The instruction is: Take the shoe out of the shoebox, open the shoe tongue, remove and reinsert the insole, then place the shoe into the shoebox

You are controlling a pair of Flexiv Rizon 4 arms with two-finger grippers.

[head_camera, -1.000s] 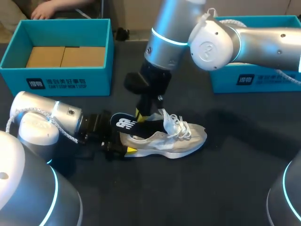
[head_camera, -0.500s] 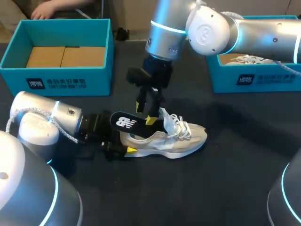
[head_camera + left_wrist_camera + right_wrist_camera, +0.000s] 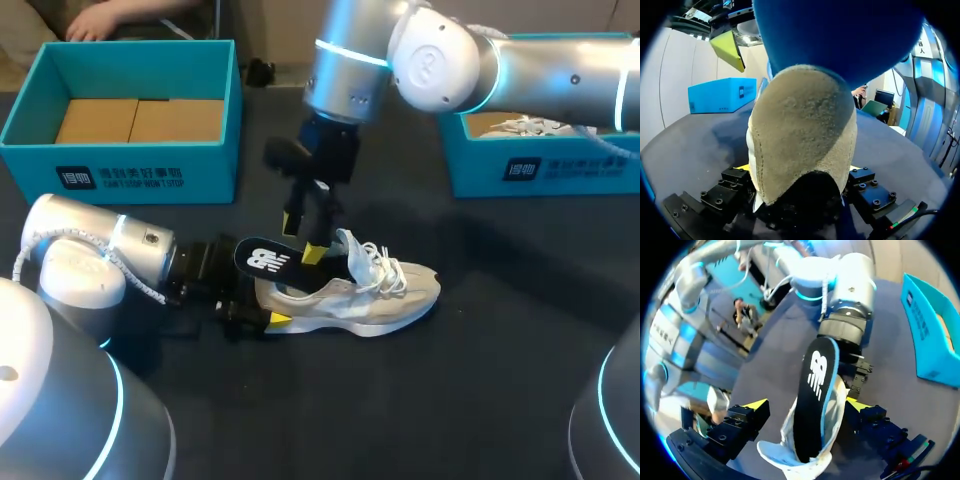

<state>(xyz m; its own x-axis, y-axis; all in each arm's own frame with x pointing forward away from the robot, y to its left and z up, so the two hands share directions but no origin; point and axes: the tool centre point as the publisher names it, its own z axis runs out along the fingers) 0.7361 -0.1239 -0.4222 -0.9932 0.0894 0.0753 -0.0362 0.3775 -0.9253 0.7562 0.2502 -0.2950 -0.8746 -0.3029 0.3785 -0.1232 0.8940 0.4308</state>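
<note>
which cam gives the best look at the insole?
Right wrist view: the insole shows almost full length, logo visible, sticking out of the shoe. Head view shows only its heel end; left wrist view just its blue underside.

robot lab, left arm (image 3: 90, 265) and right arm (image 3: 540, 75) extending over a dark table (image 3: 450, 400), teal shoeboxes (image 3: 130, 160) (image 3: 585, 172) sitting either side of right pincer (image 3: 303, 237)

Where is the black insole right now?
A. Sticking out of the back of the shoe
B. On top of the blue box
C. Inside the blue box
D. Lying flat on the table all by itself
A: the black insole pokes out of the heel end of the shoe on the table, with the right gripper open just above it.
</note>
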